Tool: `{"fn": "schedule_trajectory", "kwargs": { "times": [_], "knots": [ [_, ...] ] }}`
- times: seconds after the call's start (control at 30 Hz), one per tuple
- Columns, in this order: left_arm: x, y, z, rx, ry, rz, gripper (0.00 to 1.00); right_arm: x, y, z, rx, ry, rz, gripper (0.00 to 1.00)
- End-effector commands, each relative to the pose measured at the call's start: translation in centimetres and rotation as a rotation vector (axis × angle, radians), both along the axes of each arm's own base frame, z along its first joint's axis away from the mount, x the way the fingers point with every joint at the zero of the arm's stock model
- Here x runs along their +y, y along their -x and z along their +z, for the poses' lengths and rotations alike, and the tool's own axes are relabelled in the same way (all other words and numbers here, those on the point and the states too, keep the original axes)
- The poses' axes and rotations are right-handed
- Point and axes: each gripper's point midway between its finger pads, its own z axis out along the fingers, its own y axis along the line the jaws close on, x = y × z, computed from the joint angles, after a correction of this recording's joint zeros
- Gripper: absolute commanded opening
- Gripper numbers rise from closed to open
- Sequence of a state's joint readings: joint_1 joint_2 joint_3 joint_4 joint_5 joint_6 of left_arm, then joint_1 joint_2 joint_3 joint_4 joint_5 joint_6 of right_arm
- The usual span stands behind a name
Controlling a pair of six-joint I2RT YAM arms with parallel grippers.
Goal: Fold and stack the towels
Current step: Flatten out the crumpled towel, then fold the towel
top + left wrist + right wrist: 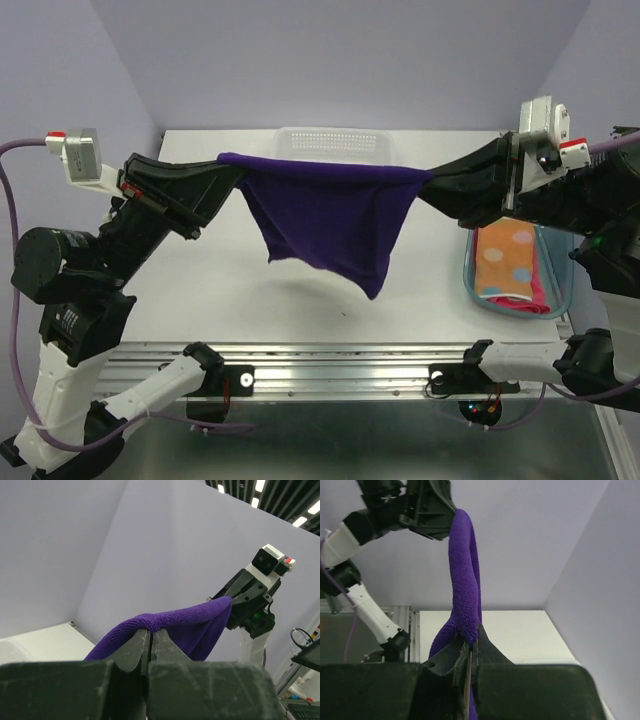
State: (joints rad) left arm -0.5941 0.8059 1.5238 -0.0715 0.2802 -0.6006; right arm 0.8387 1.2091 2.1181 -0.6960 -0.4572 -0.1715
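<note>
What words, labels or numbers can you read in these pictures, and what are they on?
No text can be read in any view.
Left arm: a pale mark on its dark joint, too small and blurred to read.
Purple towel, basket, tray: no print seen.

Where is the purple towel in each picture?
Top external: the purple towel hangs mid-picture, stretched between left pincer and right pincer.
Left wrist: low centre, running up-right to the right pincer.
Right wrist: a band up the middle, bottom to top.
Shared landmark: the white table, seen in every view.
</note>
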Motion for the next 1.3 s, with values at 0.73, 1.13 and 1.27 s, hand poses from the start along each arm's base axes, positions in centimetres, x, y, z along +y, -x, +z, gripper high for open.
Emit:
{"fn": "schedule_trajectory", "kwargs": {
  "times": [0.73,1.13,1.27],
  "knots": [
    [0.7,-20.3,-20.7,0.472,-0.178,0.569,0.0,1.3,-25.9,-21.3,0.343,0.234,-0.777,0.01],
    [4.3,-31.9,-27.6,0.578,-0.291,0.608,0.0,0.7,-35.6,-27.6,0.443,0.325,-0.787,0.01],
    [3.9,-32.0,-29.4,0.599,-0.316,0.568,0.0,1.7,-34.7,-28.9,0.45,0.35,-0.705,0.01]
  ]
}}
